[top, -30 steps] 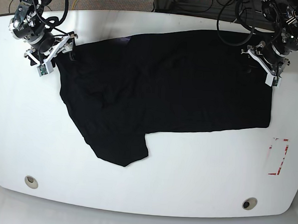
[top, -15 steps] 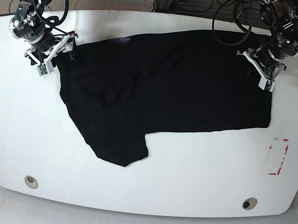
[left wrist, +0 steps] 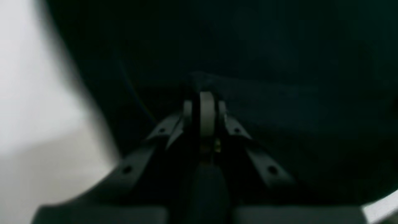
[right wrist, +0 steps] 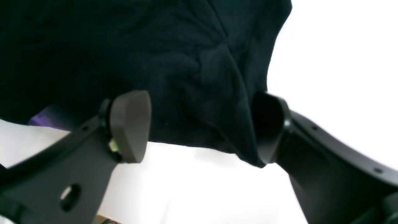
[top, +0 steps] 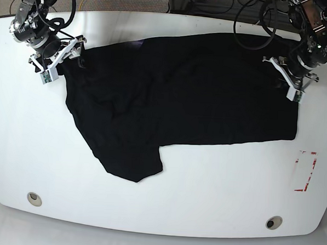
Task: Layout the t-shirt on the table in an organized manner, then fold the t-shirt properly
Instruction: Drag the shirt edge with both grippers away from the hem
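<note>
Cloth position: the t-shirt (top: pixel 181 96) lies spread across the far half of the table (top: pixel 52 160), black against white, its long axis running left to right. One sleeve-like flap reaches toward the near edge left of centre, ending in a rounded corner. The right hem lies fairly straight, just short of the red tape marks (top: pixel 305 171) near the table's right edge. Creases run diagonally through the left portion of the fabric. A small purple label (right wrist: pixel 46 119) shows at the far edge of the cloth in my right wrist view.

Right gripper (top: pixel 62 59): located at the far left corner of the cloth in the base view. In the wrist view my two pads (right wrist: pixel 130 124) stand wide apart, with a bunched fold of the t-shirt (right wrist: pixel 174 71) lying between them and touching neither pad fully (the right-hand pad overlaps the fabric edge, contact there unclear). White table (right wrist: pixel 342 77) shows beyond and below the cloth.

Left gripper (top: pixel 289 79): located at the far right corner of the cloth in the base view. The wrist view is dark and blurred; my fingers (left wrist: pixel 206 115) are drawn together into a narrow point over the black fabric (left wrist: pixel 279 62). They appear pressed together on a pinch of cloth, with a strip of table (left wrist: pixel 37 109) visible at the left.

Two round grommet holes (top: pixel 34 198) sit along the near edge of the table.
</note>
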`<state>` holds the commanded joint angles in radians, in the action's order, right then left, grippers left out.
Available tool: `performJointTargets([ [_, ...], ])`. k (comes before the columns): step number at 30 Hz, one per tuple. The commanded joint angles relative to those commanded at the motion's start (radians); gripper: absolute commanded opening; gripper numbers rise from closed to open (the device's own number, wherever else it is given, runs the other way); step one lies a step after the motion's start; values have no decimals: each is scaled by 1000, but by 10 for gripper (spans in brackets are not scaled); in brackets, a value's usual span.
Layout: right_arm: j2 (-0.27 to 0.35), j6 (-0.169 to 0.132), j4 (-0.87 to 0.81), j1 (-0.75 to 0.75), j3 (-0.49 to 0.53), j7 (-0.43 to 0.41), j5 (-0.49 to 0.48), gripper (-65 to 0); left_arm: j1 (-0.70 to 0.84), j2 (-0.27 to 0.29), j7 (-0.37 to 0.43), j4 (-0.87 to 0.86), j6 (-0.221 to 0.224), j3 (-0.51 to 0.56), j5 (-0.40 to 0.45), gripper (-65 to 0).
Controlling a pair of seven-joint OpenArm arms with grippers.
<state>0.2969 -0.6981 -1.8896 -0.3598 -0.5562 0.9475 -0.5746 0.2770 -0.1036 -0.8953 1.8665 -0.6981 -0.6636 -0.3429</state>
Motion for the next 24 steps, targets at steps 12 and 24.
performJointTargets([
  [12, 0, 0, 0, 3, 0, 0, 0, -176, 3, -2, 0, 2, 0, -107, 5, -650],
  [24, 0, 0, 0, 3, 0, 0, 2, -176, -6, -3, 0, -2, 0, -124, 5, -646],
])
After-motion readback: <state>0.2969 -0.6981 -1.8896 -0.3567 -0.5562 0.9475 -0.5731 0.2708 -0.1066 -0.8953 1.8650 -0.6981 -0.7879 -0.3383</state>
